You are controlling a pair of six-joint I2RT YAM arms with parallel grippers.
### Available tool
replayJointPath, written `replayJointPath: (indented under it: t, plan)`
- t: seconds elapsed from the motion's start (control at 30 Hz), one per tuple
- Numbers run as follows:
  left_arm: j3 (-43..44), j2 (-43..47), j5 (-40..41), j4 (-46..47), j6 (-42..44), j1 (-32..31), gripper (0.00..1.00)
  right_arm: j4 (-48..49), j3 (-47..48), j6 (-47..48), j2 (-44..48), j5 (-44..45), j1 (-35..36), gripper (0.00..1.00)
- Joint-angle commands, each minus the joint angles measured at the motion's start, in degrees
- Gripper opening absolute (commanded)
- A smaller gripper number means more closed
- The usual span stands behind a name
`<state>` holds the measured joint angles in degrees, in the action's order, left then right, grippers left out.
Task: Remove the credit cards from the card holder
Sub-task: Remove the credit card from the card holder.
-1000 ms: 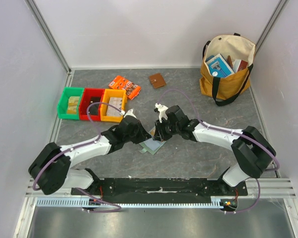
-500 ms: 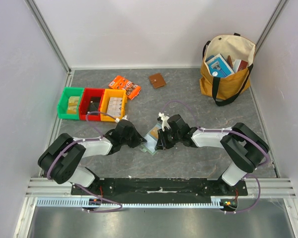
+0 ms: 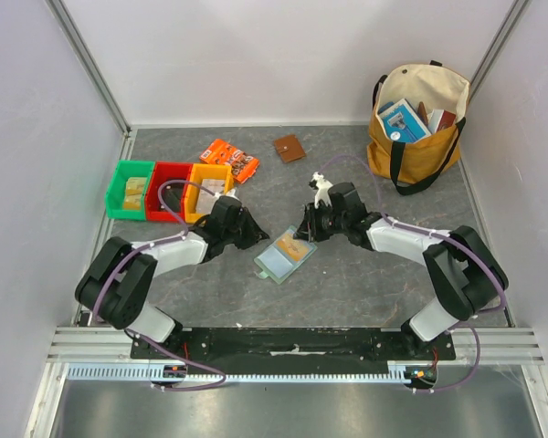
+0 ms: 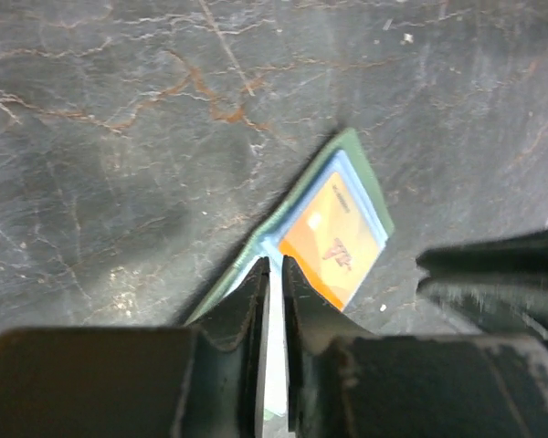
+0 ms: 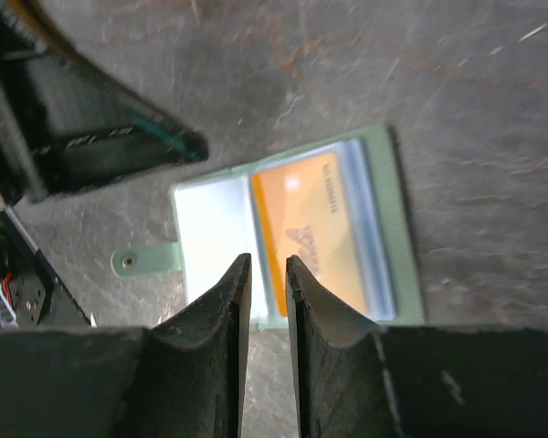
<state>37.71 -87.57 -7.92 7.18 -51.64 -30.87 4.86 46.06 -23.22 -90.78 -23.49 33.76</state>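
Pale green card holder (image 3: 284,256), orange credit card (image 3: 295,248) inside; dark grey veined table (image 3: 347,292); green, red, yellow bins (image 3: 169,192).

glossy card holder (image 5: 292,233), matt stone-look table (image 3: 365,283)

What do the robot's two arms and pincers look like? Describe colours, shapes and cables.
Both arms have white links joined by bulky black joints. A thin purple cable loops along each. The left pincer and right pincer each have two dark, tapering fingers.
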Motion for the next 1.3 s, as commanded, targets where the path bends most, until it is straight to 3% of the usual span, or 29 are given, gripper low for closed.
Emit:
replayJointPath:
  t: [0.0, 0.33, 1.27]
  plan:
    - [1.66, 4.86, -2.79, -1.82, 1.81, -0.94, 0.19, -0.56, 3.33, 2.21, -0.71, -0.51, -2.55, 0.29]
    - [-3.43, 4.61, -2.63, 5.47, -10.76, -6.21, 0.39, -0.47, 3.86, 3.45, -6.51, 2.04, -3.44, 0.28]
    - [-7.57, -4.27, -6.75, 18.48, -16.65, -6.39, 0.39, 4.8, -4.58, -0.24, -4.93, -2.44, -3.08, 0.24]
